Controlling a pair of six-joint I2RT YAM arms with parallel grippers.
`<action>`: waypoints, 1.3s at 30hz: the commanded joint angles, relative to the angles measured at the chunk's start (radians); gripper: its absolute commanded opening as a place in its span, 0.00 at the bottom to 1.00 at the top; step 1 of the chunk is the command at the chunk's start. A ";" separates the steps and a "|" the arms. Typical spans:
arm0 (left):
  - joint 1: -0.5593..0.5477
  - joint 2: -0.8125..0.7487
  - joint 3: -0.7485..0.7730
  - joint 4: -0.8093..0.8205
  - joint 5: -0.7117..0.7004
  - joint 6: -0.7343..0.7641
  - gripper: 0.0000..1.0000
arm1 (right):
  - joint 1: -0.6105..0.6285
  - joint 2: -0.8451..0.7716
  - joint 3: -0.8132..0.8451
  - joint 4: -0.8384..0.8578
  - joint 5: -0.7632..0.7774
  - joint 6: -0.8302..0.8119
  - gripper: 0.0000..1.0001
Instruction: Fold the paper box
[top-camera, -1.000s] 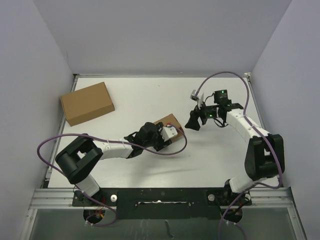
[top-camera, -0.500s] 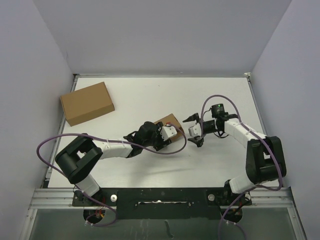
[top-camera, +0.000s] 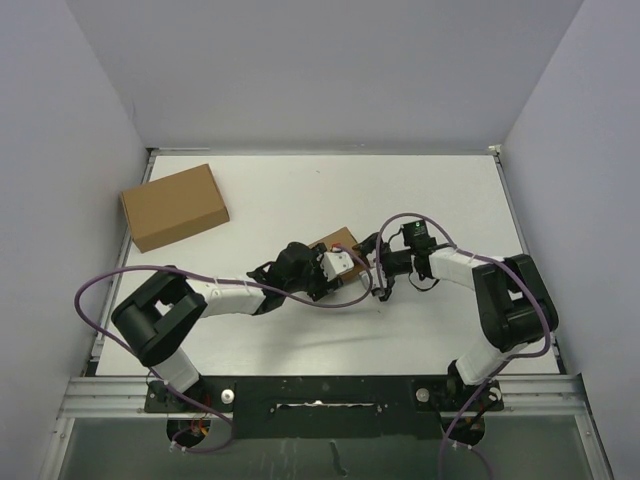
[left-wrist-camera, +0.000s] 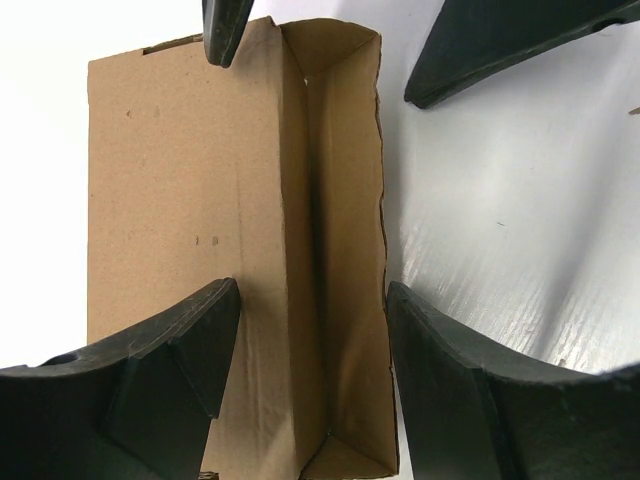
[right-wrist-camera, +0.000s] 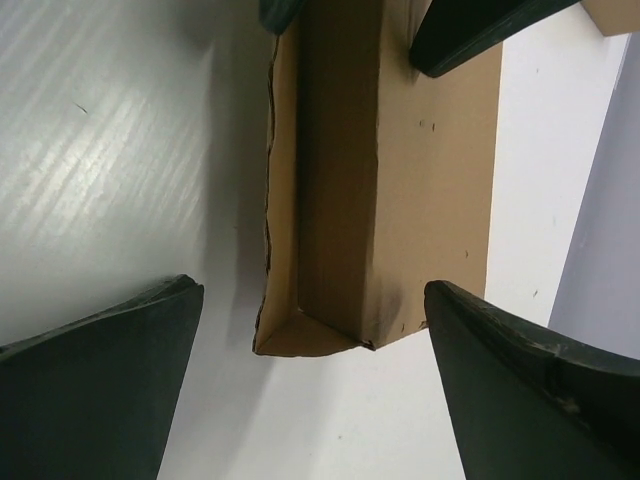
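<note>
Swung in from the right, my right gripper (top-camera: 375, 268) straddles the paper box (top-camera: 336, 240) in the middle of the table (top-camera: 280, 195), jaws wide; left gripper (left-wrist-camera: 310, 290) sits parted astride its raised wall (left-wrist-camera: 345, 200), so I'd tuck that wall in evenly.

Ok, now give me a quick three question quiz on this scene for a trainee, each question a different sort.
1. True or false: the right gripper is clamped shut on the paper box.
2. Where does the larger plain box lie? A) at the far left of the table; B) between the arm bases; C) on top of the paper box.
3. Fill in: the fingers on either side of the paper box's raised side wall belong to the ____ gripper.
Key: 1 false, its jaws stand wide open. 2 A. 3 left gripper.
</note>
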 joint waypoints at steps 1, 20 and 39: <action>0.002 0.059 -0.022 -0.136 0.080 -0.054 0.58 | 0.024 0.021 -0.017 0.211 0.072 0.036 0.97; 0.002 0.065 -0.019 -0.141 0.089 -0.056 0.58 | 0.040 0.053 0.059 0.117 0.112 0.067 0.39; -0.005 -0.074 -0.127 -0.040 -0.024 -0.029 0.71 | 0.044 0.065 0.084 0.059 0.116 0.068 0.34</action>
